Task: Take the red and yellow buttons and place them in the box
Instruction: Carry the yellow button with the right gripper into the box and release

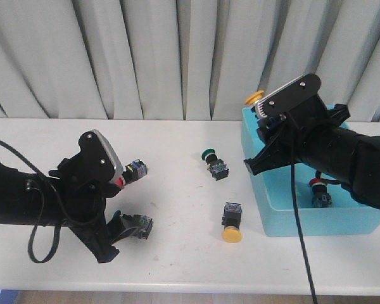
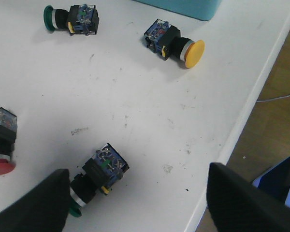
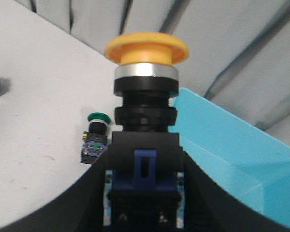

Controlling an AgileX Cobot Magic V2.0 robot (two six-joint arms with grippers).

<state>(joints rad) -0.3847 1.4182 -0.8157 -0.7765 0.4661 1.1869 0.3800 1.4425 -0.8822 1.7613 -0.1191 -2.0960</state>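
Right tool (image 3: 145, 212) grips a yellow button (image 3: 146, 53) above the box (image 1: 316, 215).

Turquoise box (image 1: 316, 218), yellow-capped button (image 3: 146, 48), green-capped button (image 1: 209, 154), white table (image 1: 177, 145).

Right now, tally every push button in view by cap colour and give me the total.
Yellow-capped push buttons: 2, one held in the right gripper, one on the table.
Red-capped push buttons: 2, one in the turquoise box, one on the table.
Green-capped push buttons: 2, both on the table.
Total: 6.
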